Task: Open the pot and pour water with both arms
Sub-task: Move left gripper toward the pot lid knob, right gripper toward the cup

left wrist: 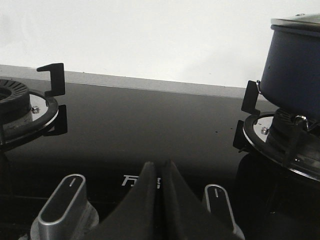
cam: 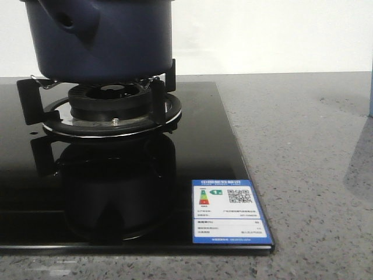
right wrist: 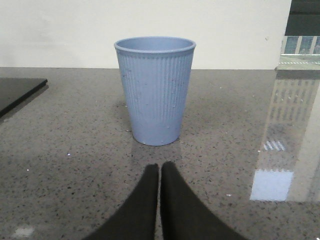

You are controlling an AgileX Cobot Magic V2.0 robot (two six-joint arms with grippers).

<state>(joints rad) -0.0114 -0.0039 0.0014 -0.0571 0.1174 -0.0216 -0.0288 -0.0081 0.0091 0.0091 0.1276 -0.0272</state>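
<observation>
Two tools: both seen only in their own wrist views, each with black fingers pressed together at the tips, nothing between them.
Left tool (left wrist: 159,172): low over the black glass hob (left wrist: 145,125), above its front edge between two silver control knobs (left wrist: 62,202).
Right tool (right wrist: 159,175): low over the grey speckled counter (right wrist: 65,150), pointing at the cup, apart from it.
Pot (cam: 99,38): dark navy, matte, upright on the black prongs of the burner grate (cam: 111,108); its stubby side mount with a hole faces the front camera at upper left.
Pot lid: a silvery rim (left wrist: 297,22) shows on top of the pot in the left wrist view; the top is cut off in the front view.
Second burner (left wrist: 22,107): well apart from the pot's burner, bare.
Cup (right wrist: 155,90): light blue, ribbed sides, upright on the counter, well clear of the hob edge; contents cannot be told.
Sticker (cam: 229,212): blue-bordered energy label at the hob's near right corner, with a colour-band arrow scale, a QR code and rows of small Chinese print, too small to read.
Hob marking (left wrist: 131,179): white printed characters between the knobs, partly hidden by the left tool, not legible.
</observation>
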